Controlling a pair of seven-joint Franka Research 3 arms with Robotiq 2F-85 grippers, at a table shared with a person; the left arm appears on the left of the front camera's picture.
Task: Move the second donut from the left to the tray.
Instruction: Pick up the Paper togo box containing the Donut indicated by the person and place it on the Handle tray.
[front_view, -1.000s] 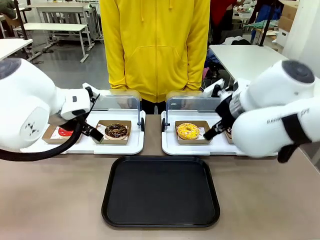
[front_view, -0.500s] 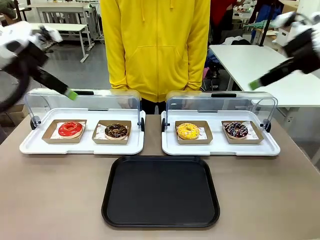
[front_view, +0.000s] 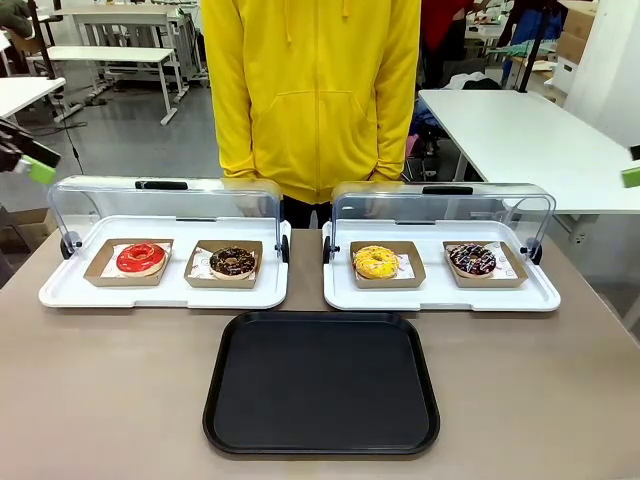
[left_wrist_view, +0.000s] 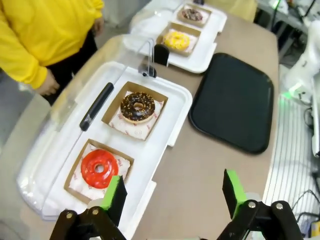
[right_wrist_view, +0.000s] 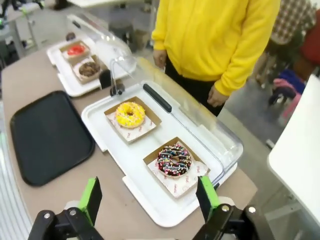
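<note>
The second donut from the left is chocolate-glazed with pale sprinkles and lies in its brown box on the left white tray; it is also seen from above and far off. The black tray lies bare at the table's front middle. My left gripper hangs open high above the table's left end, holding nothing; one of its green pads pokes in at the left edge. My right gripper is open and high over the right end, one of its pads showing at the right edge.
A red donut sits left of the chocolate one. The right white tray holds a yellow donut and a dark donut with colourful sprinkles. Both clear lids are tilted back. A person in a yellow hoodie stands behind.
Both arms have swung up and outward from in front of the donut cases to the picture's edges. The donuts and the black tray have not moved.
</note>
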